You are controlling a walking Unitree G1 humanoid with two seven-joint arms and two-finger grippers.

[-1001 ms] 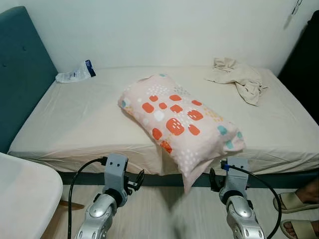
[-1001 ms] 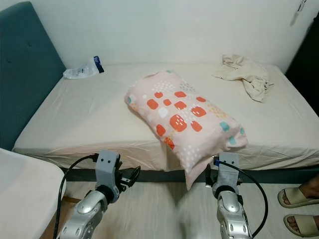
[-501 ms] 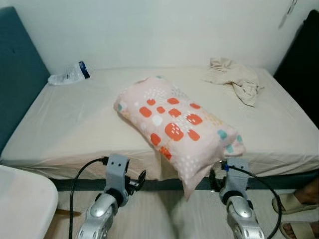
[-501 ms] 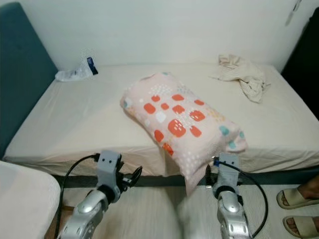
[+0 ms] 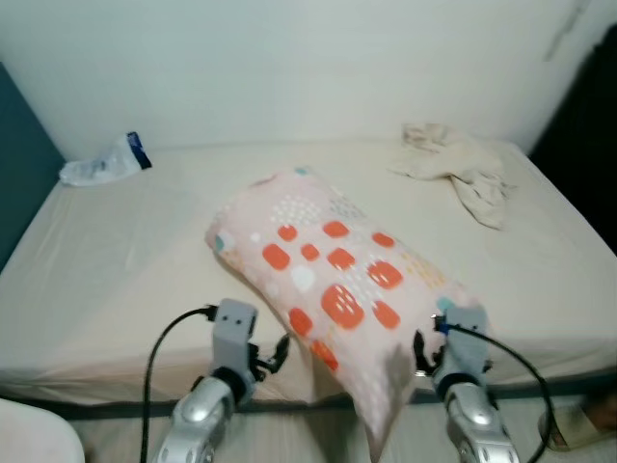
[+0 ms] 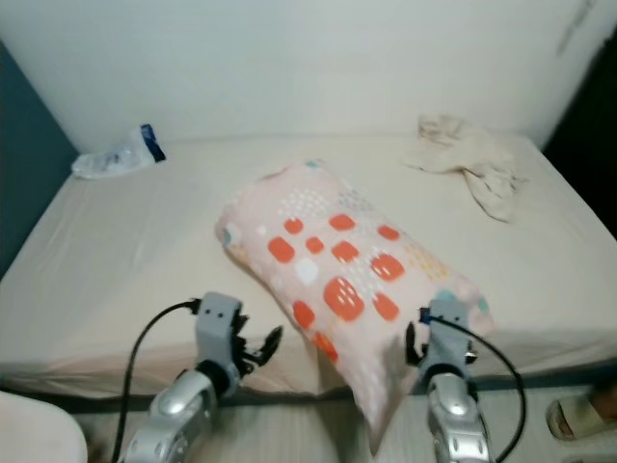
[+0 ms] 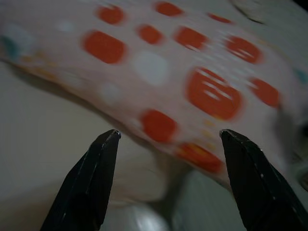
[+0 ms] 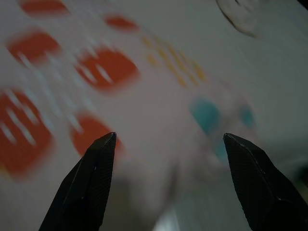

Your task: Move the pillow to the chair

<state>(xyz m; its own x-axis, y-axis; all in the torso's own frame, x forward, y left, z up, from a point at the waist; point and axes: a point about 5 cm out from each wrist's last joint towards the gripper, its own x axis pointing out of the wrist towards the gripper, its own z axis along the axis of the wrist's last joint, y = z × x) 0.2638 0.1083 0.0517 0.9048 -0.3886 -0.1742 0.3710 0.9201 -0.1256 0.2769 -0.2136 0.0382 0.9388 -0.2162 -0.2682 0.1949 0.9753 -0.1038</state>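
Observation:
A pink pillow (image 5: 337,285) with orange and teal patches lies slantwise on the beige bed (image 5: 135,260), its near corner hanging over the front edge. My left gripper (image 7: 169,134) is open, low at the bed's front edge, just left of that hanging corner; its fingers (image 5: 275,351) point at the pillow's underside. At the pillow's near right end is my right gripper (image 8: 169,136), also open, with the pillow's patterned face (image 8: 101,72) close ahead of its fingers (image 5: 418,349). Neither holds anything.
A crumpled beige cloth (image 5: 455,166) lies at the bed's back right, and a plastic bag (image 5: 98,166) at the back left. A teal headboard (image 5: 12,183) stands at left. A white rounded surface (image 5: 34,439) is at bottom left, and a sandalled foot (image 5: 583,424) at bottom right.
The camera has moved closer to the bed, so the pillow looks larger. Both grippers, still open, now sit up against the bed's front edge beside the pillow's near end.

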